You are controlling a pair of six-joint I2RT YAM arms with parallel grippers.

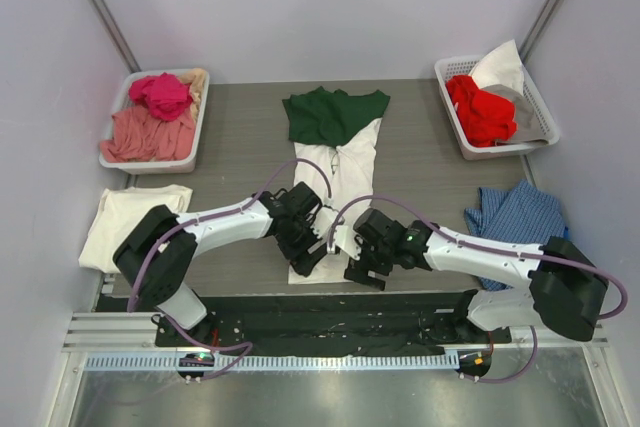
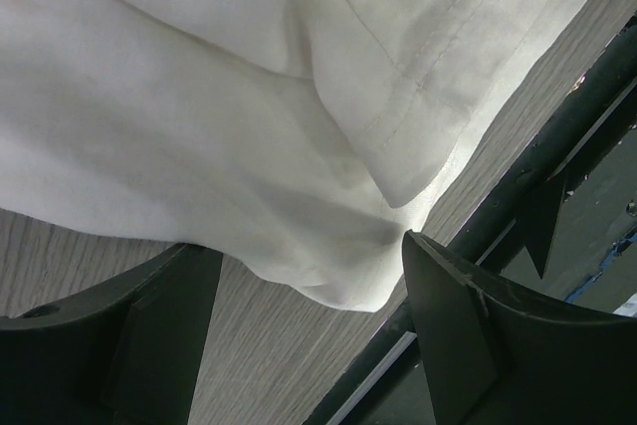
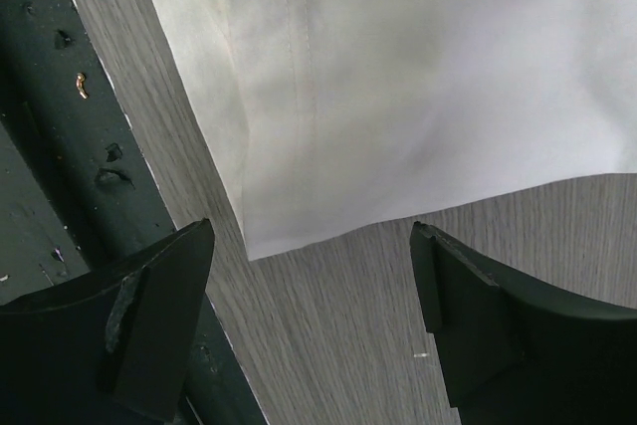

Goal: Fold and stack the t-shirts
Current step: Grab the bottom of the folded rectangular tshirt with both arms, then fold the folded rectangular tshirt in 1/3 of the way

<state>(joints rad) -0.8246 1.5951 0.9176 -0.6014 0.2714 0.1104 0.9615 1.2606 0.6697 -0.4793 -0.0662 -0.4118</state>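
A white t-shirt (image 1: 347, 162) lies as a long narrow strip down the middle of the table, with faint dark print near its middle. A dark green t-shirt (image 1: 333, 113) lies spread at its far end. A cream t-shirt (image 1: 128, 221) lies at the left edge. My left gripper (image 1: 307, 256) is open at the strip's near left corner; in the left wrist view the white t-shirt's hem (image 2: 199, 126) bulges just ahead of the open gripper (image 2: 309, 320). My right gripper (image 1: 363, 271) is open and empty at the near right corner (image 3: 259, 236), its fingers (image 3: 149, 316) on bare table.
A white basket (image 1: 118, 160) at the back left holds pink garments (image 1: 155, 117). A basket (image 1: 447, 107) at the back right holds red (image 1: 478, 109) and pale garments. A blue checked cloth (image 1: 515, 217) lies at the right. The black front rail (image 2: 557, 166) runs close behind both grippers.
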